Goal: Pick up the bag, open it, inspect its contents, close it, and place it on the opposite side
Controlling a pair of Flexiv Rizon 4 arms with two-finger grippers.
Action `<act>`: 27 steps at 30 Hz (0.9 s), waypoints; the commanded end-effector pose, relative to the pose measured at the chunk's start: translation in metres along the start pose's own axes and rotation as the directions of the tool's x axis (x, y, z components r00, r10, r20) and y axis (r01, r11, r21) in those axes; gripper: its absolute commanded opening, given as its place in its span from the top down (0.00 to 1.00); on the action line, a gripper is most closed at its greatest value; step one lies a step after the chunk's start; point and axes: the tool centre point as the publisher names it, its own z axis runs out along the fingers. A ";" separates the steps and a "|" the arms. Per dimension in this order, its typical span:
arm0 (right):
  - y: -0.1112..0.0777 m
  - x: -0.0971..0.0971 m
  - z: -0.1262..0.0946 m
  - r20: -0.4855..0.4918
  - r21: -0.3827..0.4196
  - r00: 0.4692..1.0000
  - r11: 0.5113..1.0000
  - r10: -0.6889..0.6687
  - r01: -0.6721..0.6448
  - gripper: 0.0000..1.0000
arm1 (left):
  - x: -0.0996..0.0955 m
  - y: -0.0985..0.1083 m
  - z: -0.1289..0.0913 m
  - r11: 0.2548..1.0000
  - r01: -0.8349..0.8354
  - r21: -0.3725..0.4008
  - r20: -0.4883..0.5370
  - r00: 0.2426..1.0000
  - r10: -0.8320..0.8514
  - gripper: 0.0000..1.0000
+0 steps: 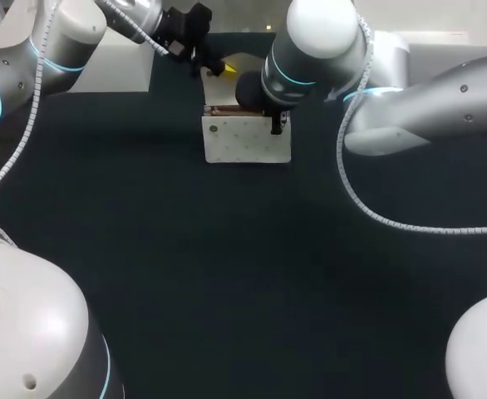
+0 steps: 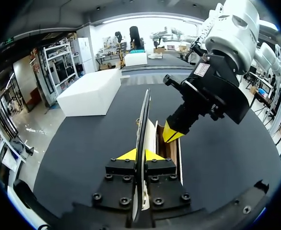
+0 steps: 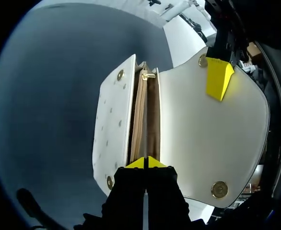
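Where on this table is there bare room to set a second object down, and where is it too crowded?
Bare: the broad stretch of table on the near side of the bag, and the patch to the bag's left. The right arm overhangs its right. Crowded: the far middle, where both jaws hold the open bag.

Bag (image 1: 248,137), upper centre: cream-white, faint dotted pattern on front. Lining (image 3: 145,110) tan; snaps (image 3: 219,189) gold. Table (image 1: 227,274) plain dark navy. Arms (image 1: 27,58) white-grey, cyan rings; fingertips (image 3: 218,79) yellow.
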 end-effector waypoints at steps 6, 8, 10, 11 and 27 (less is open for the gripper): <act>0.002 -0.010 0.012 0.004 0.009 1.000 1.000 -0.008 0.008 1.00 | 0.005 -0.005 -0.007 1.000 -0.005 0.009 0.016 1.000 0.005 1.00; 0.001 -0.008 0.013 -0.008 0.015 1.000 1.000 -0.010 0.011 1.00 | 0.004 -0.006 -0.008 1.000 -0.001 0.015 0.022 1.000 0.001 1.00; 0.000 -0.006 0.015 -0.023 0.019 1.000 1.000 -0.010 0.011 1.00 | 0.004 -0.006 -0.009 1.000 0.005 0.022 0.027 1.000 -0.005 1.00; 0.000 -0.004 0.015 -0.027 0.018 1.000 1.000 -0.011 0.011 1.00 | 0.003 -0.005 -0.009 1.000 0.010 0.026 0.028 1.000 -0.011 1.00; -0.010 0.013 0.026 -0.083 0.049 0.996 0.999 0.019 -0.015 1.00 | -0.002 -0.003 -0.006 0.996 0.045 0.072 -0.065 0.997 -0.040 1.00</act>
